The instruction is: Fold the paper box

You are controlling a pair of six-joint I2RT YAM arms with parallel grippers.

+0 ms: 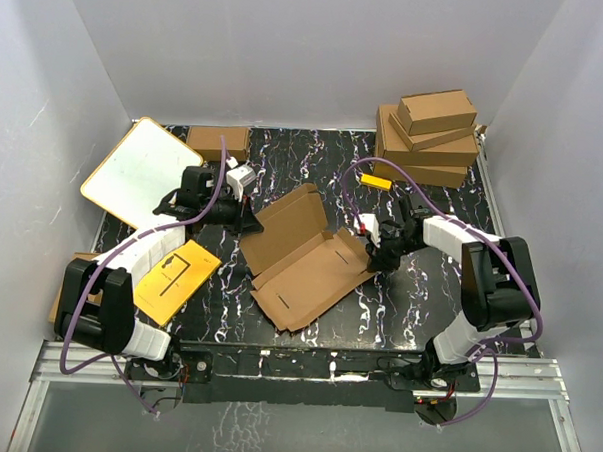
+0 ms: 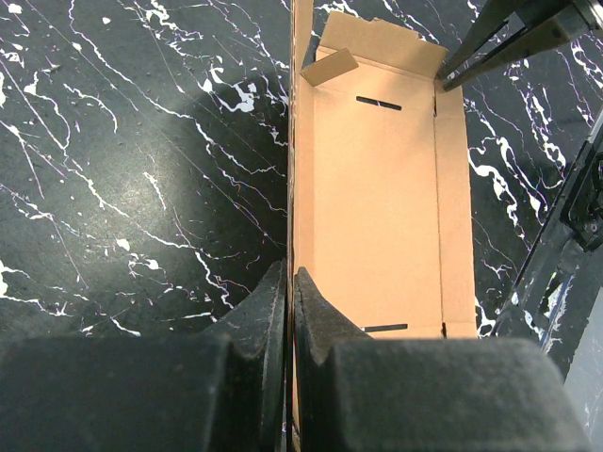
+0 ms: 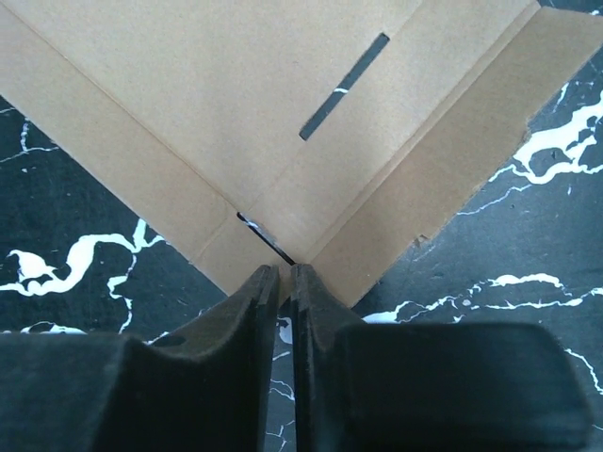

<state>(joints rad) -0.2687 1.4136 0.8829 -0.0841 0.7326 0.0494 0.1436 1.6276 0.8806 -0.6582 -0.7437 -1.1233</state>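
Two arms reach in from the lower corners of the top view and meet at the paper box (image 1: pixel 305 258), which lies open with its lid held raised at the middle of the frame on the black marbled table (image 1: pixel 429 292). The left gripper (image 1: pixel 246 222) sits at the box's left edge, the right gripper (image 1: pixel 377 255) at its right corner. A white board (image 1: pixel 139 169) leans at upper left, a yellow card (image 1: pixel 175 281) lies at lower left, and a stack of boxes (image 1: pixel 431 137) stands at upper right.

From the left wrist, the fingers (image 2: pixel 268 311) at bottom centre are pressed together on the raised lid of the box (image 2: pixel 377 207) — its floor runs up the frame.

From the right wrist, the fingers (image 3: pixel 316 301) are drawn nearly together at bottom centre, pinching the very tip of the box's corner (image 3: pixel 236 113) — the rest of the sheet fills the upper frame.
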